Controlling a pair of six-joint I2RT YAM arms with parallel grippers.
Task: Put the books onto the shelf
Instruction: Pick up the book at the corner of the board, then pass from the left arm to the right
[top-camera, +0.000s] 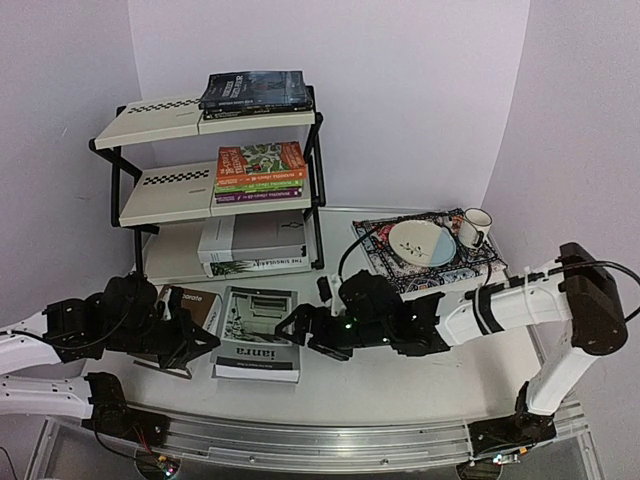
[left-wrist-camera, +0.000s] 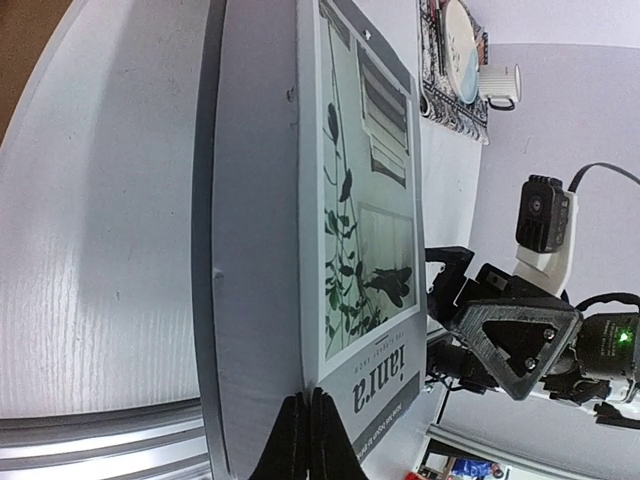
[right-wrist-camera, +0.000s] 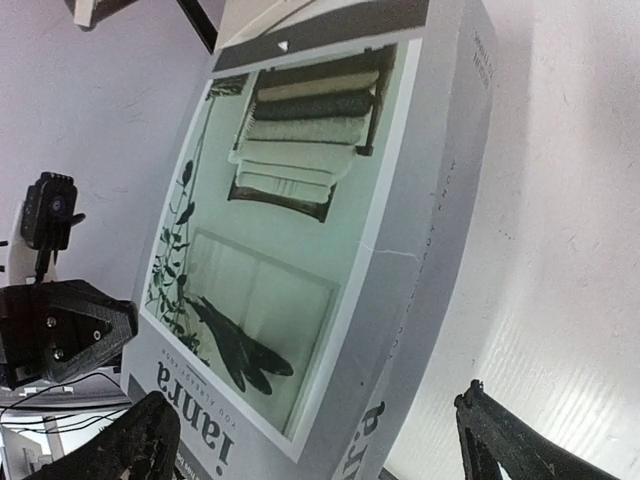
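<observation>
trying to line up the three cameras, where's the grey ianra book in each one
top external: the grey ianra book lies flat, lower centre of the picture.
left wrist: the book fills the middle, cover turned sideways, running top to bottom.
right wrist: the book fills the centre, seen from its near corner.
shared landmark: the title lettering on the cover's near end.
</observation>
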